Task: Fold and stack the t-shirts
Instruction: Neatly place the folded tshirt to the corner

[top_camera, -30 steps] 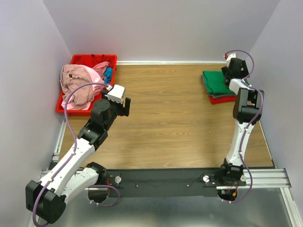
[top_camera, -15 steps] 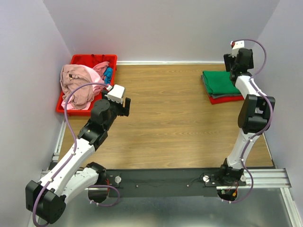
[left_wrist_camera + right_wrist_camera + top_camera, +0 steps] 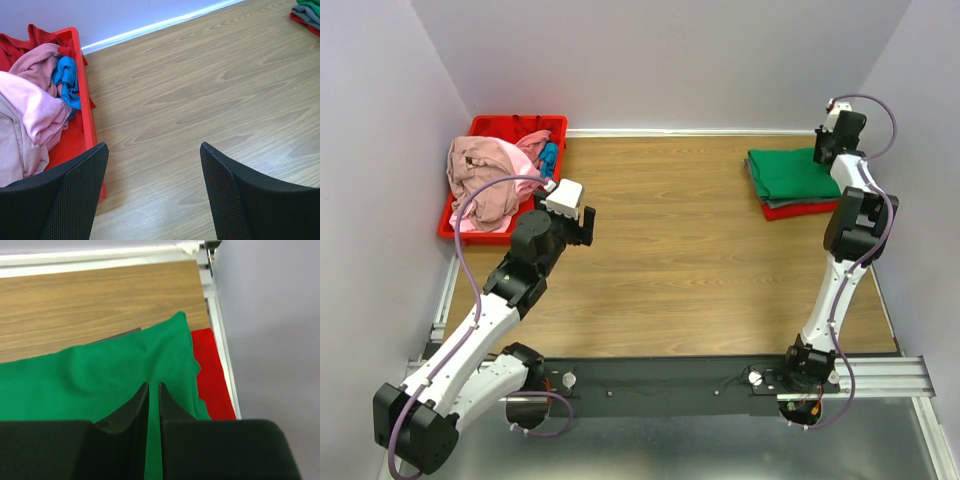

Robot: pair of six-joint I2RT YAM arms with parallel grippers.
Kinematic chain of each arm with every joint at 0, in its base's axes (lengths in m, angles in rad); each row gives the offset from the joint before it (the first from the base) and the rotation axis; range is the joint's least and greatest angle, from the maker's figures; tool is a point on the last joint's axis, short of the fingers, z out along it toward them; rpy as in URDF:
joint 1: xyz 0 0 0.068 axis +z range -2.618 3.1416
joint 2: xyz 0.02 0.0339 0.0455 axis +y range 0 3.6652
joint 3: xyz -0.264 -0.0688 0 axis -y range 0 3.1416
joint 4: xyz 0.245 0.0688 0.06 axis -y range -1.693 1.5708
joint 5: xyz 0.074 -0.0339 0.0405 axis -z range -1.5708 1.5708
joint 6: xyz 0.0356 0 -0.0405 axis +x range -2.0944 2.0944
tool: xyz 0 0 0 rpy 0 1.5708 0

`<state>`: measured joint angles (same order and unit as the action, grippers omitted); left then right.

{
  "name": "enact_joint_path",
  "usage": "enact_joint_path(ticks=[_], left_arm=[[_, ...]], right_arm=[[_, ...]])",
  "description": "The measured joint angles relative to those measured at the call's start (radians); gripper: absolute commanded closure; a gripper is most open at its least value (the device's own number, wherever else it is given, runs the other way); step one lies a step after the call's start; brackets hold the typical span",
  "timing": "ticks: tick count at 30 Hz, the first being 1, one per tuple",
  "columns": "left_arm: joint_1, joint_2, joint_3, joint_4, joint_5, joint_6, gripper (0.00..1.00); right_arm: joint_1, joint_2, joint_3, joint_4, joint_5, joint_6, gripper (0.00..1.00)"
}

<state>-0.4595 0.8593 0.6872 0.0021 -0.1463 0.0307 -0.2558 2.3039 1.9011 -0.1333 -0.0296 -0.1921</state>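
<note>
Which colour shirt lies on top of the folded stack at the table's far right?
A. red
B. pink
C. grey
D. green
D: the green shirt lies uppermost, with only the edges of a grey and a red shirt showing under it.

Left arm bent low at the elbow, left gripper (image 3: 154, 150) with jaws spread wide; right arm stretched far forward, right gripper (image 3: 150, 386) angled downward, jaws almost touching.

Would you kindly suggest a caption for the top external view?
Left claw open beside the red bin of unfolded t-shirts; right claw at the folded stack.
</note>
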Motion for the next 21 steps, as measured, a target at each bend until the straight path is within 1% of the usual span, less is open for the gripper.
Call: enact_joint_path(ticks=[7, 14, 18, 21], left_arm=[[0.0, 0.0, 0.0, 0.0, 0.0, 0.0, 0.18], [0.0, 0.003, 0.0, 0.001, 0.0, 0.003, 0.18], [0.0, 0.008, 0.0, 0.001, 0.0, 0.003, 0.18], [0.0, 0.009, 0.0, 0.001, 0.0, 0.003, 0.18]], right_arm=[[-0.008, 0.099, 0.093, -0.053, 0.022, 0.018, 0.82], [-0.024, 0.153, 0.129, -0.056, 0.115, 0.015, 0.8], [-0.043, 0.154, 0.13, -0.056, 0.138, 0.007, 0.74], [-0.053, 0.153, 0.13, -0.056, 0.138, -0.005, 0.6]])
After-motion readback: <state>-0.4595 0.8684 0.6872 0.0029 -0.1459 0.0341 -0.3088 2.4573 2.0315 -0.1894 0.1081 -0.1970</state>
